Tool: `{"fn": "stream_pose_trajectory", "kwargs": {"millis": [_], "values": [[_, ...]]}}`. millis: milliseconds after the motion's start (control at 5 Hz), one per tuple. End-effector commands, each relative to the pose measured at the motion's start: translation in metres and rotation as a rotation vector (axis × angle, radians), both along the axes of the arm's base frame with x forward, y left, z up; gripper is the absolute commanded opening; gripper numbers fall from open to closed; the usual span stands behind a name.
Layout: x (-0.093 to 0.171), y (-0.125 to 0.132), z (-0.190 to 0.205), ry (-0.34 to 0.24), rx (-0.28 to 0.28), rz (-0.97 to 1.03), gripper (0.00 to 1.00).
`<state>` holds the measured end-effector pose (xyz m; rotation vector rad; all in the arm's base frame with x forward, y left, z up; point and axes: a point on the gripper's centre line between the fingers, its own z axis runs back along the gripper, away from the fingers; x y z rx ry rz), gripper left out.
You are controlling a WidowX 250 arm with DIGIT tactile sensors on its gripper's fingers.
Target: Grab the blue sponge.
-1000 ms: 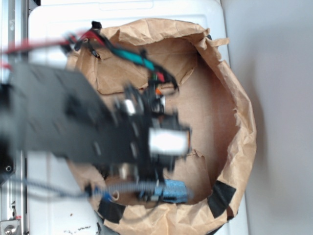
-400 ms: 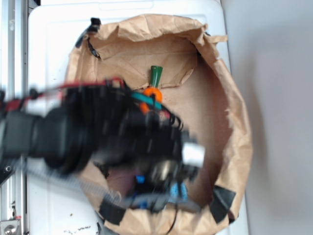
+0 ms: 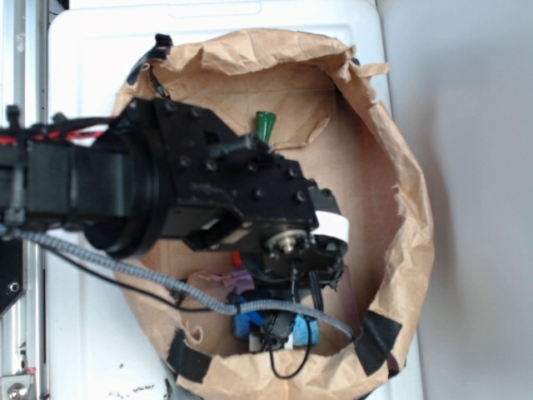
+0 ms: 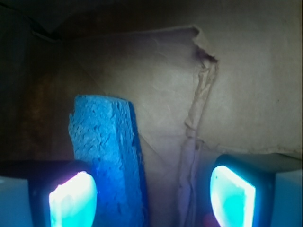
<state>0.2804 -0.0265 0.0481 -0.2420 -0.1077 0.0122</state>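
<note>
Claw (image 4: 151, 194) spread wide, blue sponge (image 4: 106, 161) beside one pad; exterior view partly hides sponge behind arm (image 3: 166, 187).

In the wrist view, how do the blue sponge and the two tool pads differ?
The blue sponge is matte, rough and porous; the tool pads are smooth and glow cyan. The sponge stands on edge, tall and narrow, running up the frame; the pads are short and sit at the bottom. The sponge lies close to the left pad, well apart from the right one. All are bluish.
</note>
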Motion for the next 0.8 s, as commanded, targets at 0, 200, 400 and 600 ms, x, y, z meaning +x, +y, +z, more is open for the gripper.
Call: {"fn": "stream_pose_trajectory", "kwargs": {"millis": [0, 200, 400, 600], "values": [[0.0033, -0.0093, -0.0018, -0.091, 0.002, -0.017, 1.00], [0.0034, -0.0121, -0.0115, -0.114, 0.036, -0.011, 1.00], [0.0034, -0.0121, -0.0115, -0.114, 0.036, -0.011, 1.00], [0.0034, -0.0121, -0.0115, -0.114, 0.036, -0.011, 1.00]]}}
